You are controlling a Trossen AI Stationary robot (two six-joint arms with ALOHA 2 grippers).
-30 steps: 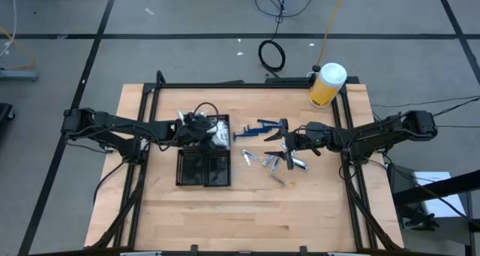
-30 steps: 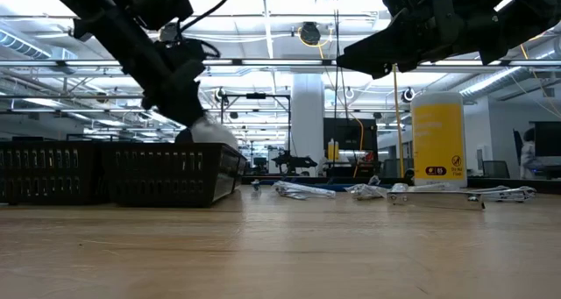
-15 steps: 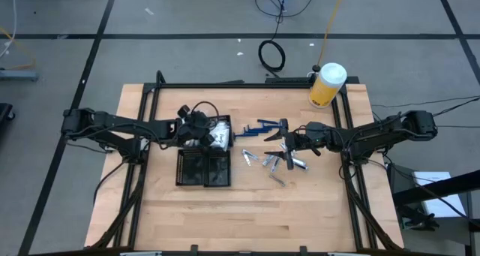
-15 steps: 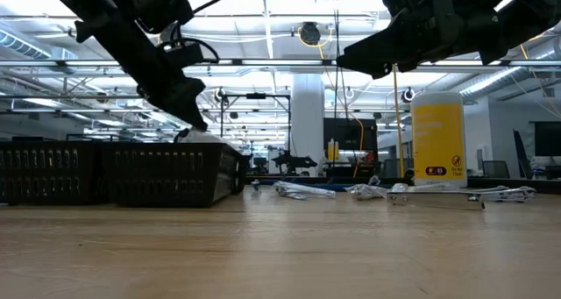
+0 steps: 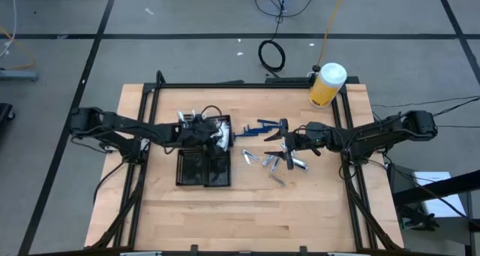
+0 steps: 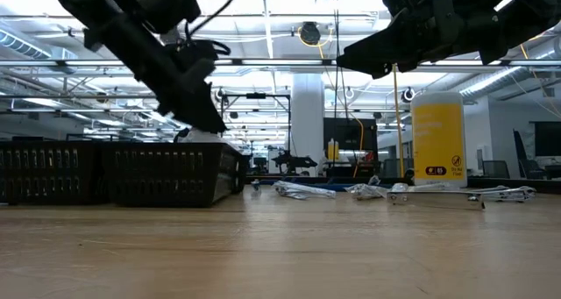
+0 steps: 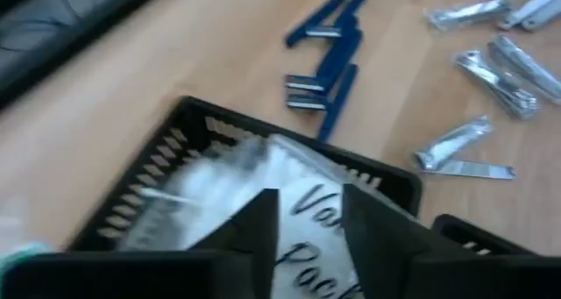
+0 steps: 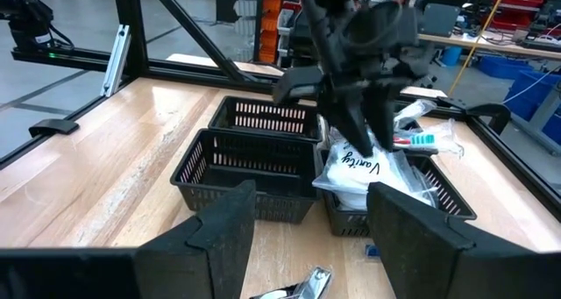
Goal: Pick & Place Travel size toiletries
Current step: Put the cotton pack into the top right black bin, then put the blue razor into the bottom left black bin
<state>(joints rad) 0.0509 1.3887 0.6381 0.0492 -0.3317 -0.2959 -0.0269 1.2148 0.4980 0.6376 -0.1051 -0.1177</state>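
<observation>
My left gripper (image 5: 204, 130) (image 6: 209, 124) is open just above the black tray's (image 5: 191, 170) far right compartment. Its fingers stand over a white-clear packet (image 7: 263, 185) (image 8: 359, 172) that lies in that compartment and touch nothing that I can see. Blue razor pieces (image 5: 261, 128) (image 7: 333, 53) and small silvery pieces (image 5: 274, 162) (image 7: 491, 62) lie flat on the wood to the tray's right. My right gripper (image 5: 286, 145) (image 8: 311, 220) hangs half open in the air over these loose items.
The tray's (image 8: 254, 163) two near compartments look dark and hold nothing visible. A big yellow jar with a white lid (image 5: 327, 85) (image 6: 438, 145) stands at the table's far right corner. Bare wood spreads along the near side.
My left gripper has shifted a little above the white packet in the tray, toward the table's right. The packet, which bulged up under the fingers, now sits lower in its compartment. My right arm has kept still.
</observation>
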